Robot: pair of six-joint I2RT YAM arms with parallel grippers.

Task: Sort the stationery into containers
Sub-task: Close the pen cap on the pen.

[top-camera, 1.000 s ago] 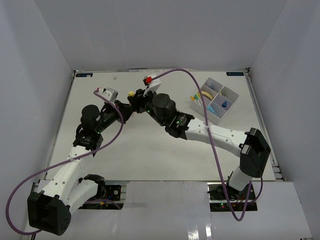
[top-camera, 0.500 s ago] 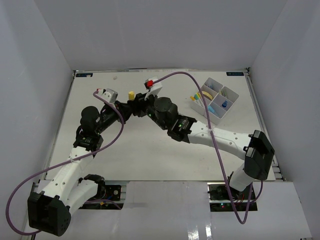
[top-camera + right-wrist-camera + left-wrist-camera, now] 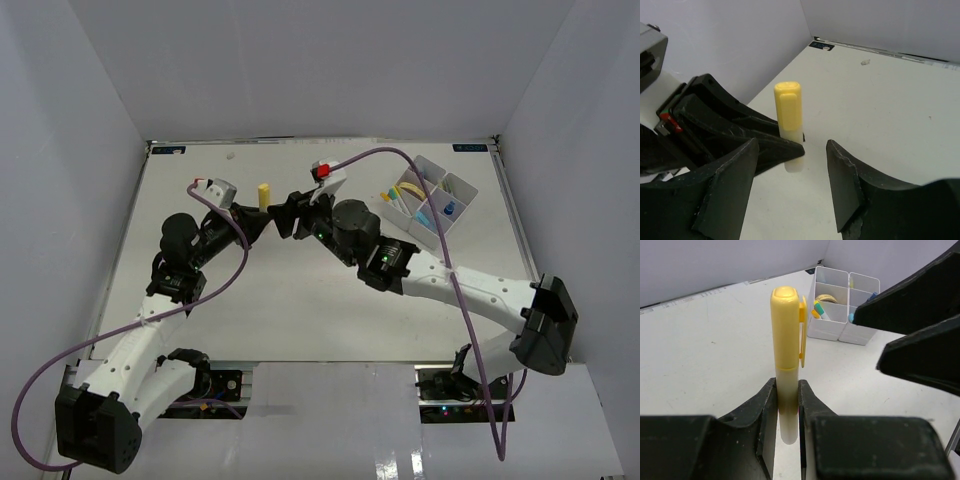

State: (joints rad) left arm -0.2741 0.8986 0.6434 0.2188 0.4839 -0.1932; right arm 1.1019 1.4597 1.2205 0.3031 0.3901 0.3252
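Handover looks to be the step in hand. The left end effector (image 3: 786, 400) is clamped on the pale barrel of a yellow-capped marker (image 3: 786, 335) and holds it upright, cap on top, over the middle-far part of the desk (image 3: 300, 310). The marker's lower end seems to hang clear of the surface, though that is hard to be sure of. The right end effector (image 3: 791, 147) faces it with its fingers spread wide and nothing between them but air. It is just beside the marker and touches neither the marker nor the left fingers. The white six-compartment tray (image 3: 827, 329) stands well apart, toward the far right, with a few coloured items already inside. The next move probably calls for the right fingers to close on the cap or upper barrel, above the left grip, without knocking the marker askew. Only then should the left let go, so the marker can be carried to the tray.
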